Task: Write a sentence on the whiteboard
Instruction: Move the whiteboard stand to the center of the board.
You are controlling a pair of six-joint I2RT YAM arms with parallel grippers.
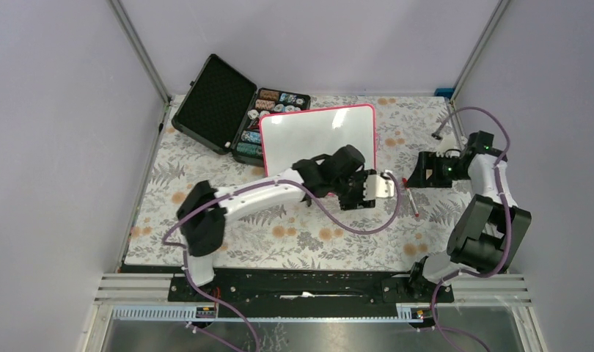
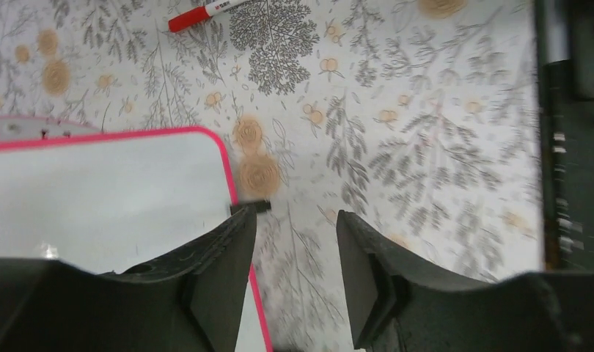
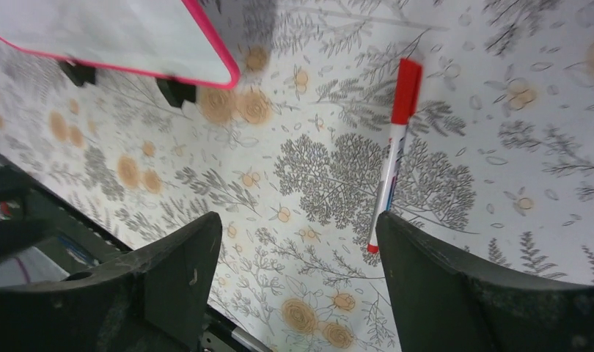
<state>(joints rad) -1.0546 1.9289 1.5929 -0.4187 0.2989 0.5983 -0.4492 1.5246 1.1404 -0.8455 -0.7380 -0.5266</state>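
Observation:
The whiteboard (image 1: 316, 136), white with a pink-red rim, lies at the middle back of the table. No red strokes show on its visible face. It also shows in the left wrist view (image 2: 103, 191) and the right wrist view (image 3: 133, 29). A red-capped marker (image 1: 413, 198) lies on the cloth right of the board, and shows in both wrist views (image 2: 206, 11) (image 3: 393, 154). My left gripper (image 1: 386, 187) is open and empty at the board's near right corner (image 2: 298, 242). My right gripper (image 1: 417, 178) is open and empty above the cloth (image 3: 298, 220), with the marker just beside its right finger.
An open black foam-lined case (image 1: 217, 103) with poker chips sits at the back left, touching the board's far left corner. A floral cloth (image 1: 279, 235) covers the table. A black rail (image 2: 573, 147) runs along the near edge. Metal frame posts stand at the back corners.

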